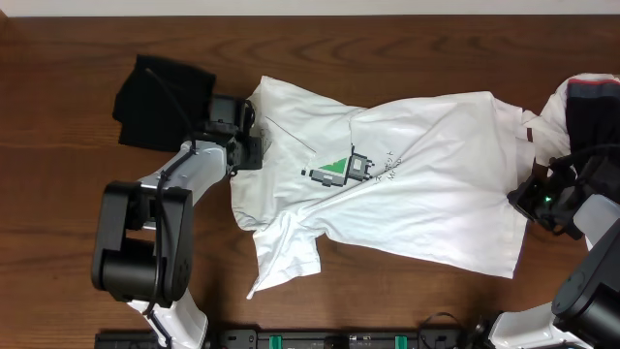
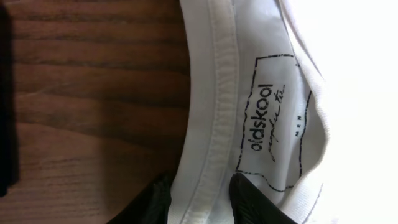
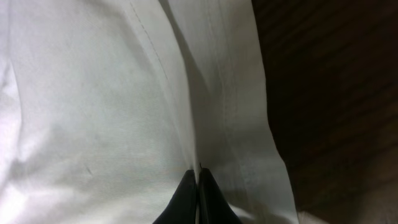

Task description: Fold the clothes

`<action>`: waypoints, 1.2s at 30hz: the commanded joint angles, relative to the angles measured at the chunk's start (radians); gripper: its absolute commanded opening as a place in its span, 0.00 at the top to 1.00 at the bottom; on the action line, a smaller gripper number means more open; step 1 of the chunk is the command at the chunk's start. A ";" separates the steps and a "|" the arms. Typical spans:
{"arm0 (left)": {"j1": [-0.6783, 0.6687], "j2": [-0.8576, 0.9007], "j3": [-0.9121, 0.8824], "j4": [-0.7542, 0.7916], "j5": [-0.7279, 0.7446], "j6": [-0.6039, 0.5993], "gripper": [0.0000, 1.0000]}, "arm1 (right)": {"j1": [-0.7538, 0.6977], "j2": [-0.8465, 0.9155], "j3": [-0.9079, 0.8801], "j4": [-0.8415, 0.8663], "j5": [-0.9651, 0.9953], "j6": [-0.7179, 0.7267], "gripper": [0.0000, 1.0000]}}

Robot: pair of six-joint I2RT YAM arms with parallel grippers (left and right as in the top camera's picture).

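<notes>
Dark brown wooden tabletop (image 1: 58,58) fills the overhead view. A large white short-sleeved T-shirt (image 1: 436,194) lies spread across the middle of the frame, rumpled, with its neck toward the upper left and its hem toward the right. A small green-and-black pixel print (image 1: 339,170) with grey lettering beside it sits near the centre of the cloth. One sleeve (image 1: 281,257) trails toward the lower left. A crumpled black garment (image 1: 160,92) rests in the upper left, just beside the shirt's neck. A white-and-dark garment (image 1: 581,97) lies at the upper right edge, touching the shirt's hem end.

The left gripper (image 1: 250,136) sits at the neck opening. In its wrist view its two black fingers (image 2: 255,199) stand a narrow way apart at the bottom of the frame. The ribbed white collar band (image 2: 211,93) runs flat between them. A printed neck label (image 2: 270,118) reading "oldskool" shows just right of the band. Bare wood shows at the left of that view.

The right gripper (image 1: 531,202) is at the shirt's hem on the right side of the frame. In its wrist view the fingertips (image 3: 186,193) are pressed tight together on a raised crease of white cloth that runs up the frame from them. The stitched hem edge (image 3: 242,93) lies just to the right, with dark wood beyond it.
</notes>
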 commanded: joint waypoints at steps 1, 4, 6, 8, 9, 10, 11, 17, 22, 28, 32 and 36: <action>-0.012 0.056 -0.030 -0.035 -0.042 0.003 0.66 | 0.002 0.007 -0.002 0.005 0.002 0.012 0.98; -0.012 0.058 -0.031 -0.041 -0.069 0.003 0.81 | 0.002 0.007 -0.002 0.005 0.002 0.012 0.98; -0.012 0.058 -0.031 -0.047 -0.071 0.003 0.87 | 0.002 0.007 -0.002 0.006 0.003 0.013 0.99; -0.012 0.058 -0.031 -0.050 -0.071 0.003 0.94 | 0.002 0.007 -0.002 0.006 0.003 0.013 0.99; -0.012 0.058 -0.031 -0.048 -0.072 0.003 0.94 | 0.002 0.007 -0.002 0.006 0.003 0.019 0.99; -0.012 0.058 -0.031 -0.044 -0.082 0.003 0.94 | 0.002 0.007 -0.002 0.008 0.003 0.020 0.99; -0.012 0.058 -0.031 -0.040 -0.102 0.003 0.94 | 0.002 0.007 -0.002 0.008 0.003 0.019 0.99; -0.010 0.058 -0.031 -0.039 -0.198 0.002 0.94 | 0.001 0.006 0.000 0.010 0.010 0.014 0.99; -0.010 0.058 -0.031 -0.039 -0.198 0.003 0.94 | 0.001 0.005 0.006 0.008 0.010 0.003 0.99; -0.010 0.058 -0.031 -0.042 -0.198 0.003 0.94 | -0.009 0.002 0.018 -0.005 0.011 -0.013 0.99; -0.010 0.058 -0.031 -0.043 -0.198 0.003 0.94 | -0.019 -0.007 0.035 -0.030 0.011 -0.027 0.99; -0.010 0.058 -0.031 -0.043 -0.198 0.003 0.94 | -0.025 -0.020 0.037 -0.037 0.023 -0.034 0.99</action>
